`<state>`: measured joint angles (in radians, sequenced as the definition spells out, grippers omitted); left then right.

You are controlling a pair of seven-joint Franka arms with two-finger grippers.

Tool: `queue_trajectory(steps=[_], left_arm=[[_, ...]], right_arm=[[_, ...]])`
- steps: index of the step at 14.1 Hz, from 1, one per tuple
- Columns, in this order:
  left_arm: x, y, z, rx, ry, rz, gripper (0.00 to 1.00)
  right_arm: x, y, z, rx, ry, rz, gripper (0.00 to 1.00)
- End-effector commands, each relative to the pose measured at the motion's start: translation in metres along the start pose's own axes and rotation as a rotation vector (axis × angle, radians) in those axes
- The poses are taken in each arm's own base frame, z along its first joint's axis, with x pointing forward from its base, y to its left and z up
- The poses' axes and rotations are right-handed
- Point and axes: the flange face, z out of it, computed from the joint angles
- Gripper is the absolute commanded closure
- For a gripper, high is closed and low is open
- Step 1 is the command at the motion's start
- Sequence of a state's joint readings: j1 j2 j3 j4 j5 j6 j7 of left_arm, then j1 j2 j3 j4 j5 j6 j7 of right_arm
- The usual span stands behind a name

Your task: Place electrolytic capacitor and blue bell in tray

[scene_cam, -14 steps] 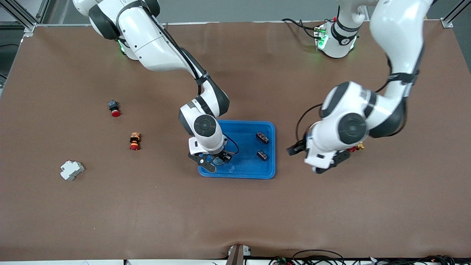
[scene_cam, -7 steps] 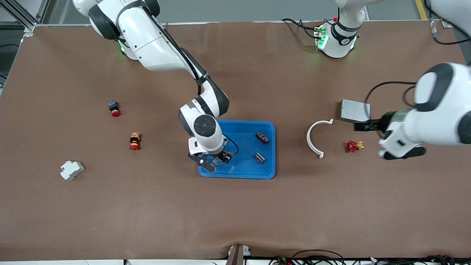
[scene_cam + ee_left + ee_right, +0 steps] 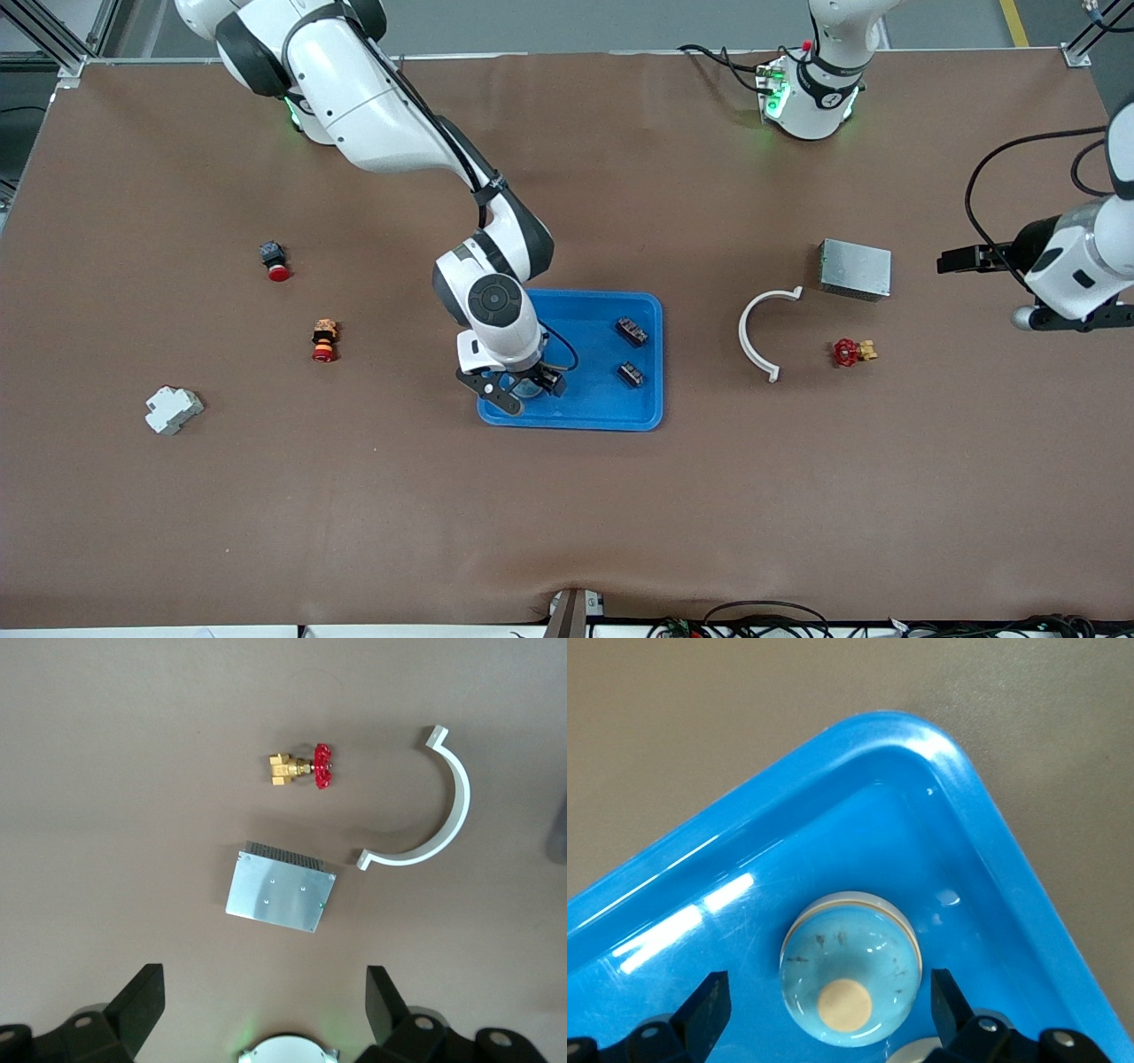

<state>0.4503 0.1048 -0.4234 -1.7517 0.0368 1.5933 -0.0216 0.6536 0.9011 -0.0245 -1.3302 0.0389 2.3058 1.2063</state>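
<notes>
Front view: right gripper (image 3: 516, 390) is low over the bright-blue tray (image 3: 585, 416), two dark capacitors (image 3: 632, 331) inside it. Left wrist view: left gripper (image 3: 264, 1014), jaws apart, waits over the desk (image 3: 106, 815). Right wrist view: jaws apart, round pale-blue bell (image 3: 850, 968) between them in a tray corner.

1. I can't see the bell (image 3: 524, 387) properly from the front; the right gripper (image 3: 518, 394) covers most of it.
2. Left arm (image 3: 1085, 266) cut off by the frame edge.
3. Two dark parts (image 3: 631, 353) in the tray (image 3: 589, 416): too small to identify.
</notes>
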Motion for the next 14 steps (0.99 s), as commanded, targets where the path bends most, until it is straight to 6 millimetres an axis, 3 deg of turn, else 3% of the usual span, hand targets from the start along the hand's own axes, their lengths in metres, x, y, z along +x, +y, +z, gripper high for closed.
queue_trajectory(steps=[1, 6, 8, 10, 12, 14], left_arm=[[-0.021, 0.004, -0.006, 0.006, 0.050, -0.002, 0.00], [-0.015, 0.015, -0.051, -0.001, 0.134, 0.012, 0.00], [-0.009, 0.036, -0.063, -0.002, 0.155, 0.046, 0.00], [-0.007, 0.039, -0.066, -0.001, 0.162, 0.047, 0.00], [-0.009, 0.031, -0.072, -0.042, 0.173, 0.021, 0.00], [-0.010, 0.026, -0.083, -0.095, 0.193, 0.001, 0.00]], right_arm=[[0.002, -0.006, -0.015, 0.012, 0.010, -0.003, 0.00], [0.002, 0.001, -0.034, -0.068, -0.030, -0.066, 0.00], [0.007, 0.003, -0.047, -0.076, -0.035, -0.121, 0.00], [0.030, 0.015, -0.054, -0.102, -0.047, -0.162, 0.00], [0.058, 0.022, -0.093, -0.067, -0.038, -0.237, 0.00], [0.096, 0.047, -0.119, -0.086, -0.065, -0.296, 0.00]])
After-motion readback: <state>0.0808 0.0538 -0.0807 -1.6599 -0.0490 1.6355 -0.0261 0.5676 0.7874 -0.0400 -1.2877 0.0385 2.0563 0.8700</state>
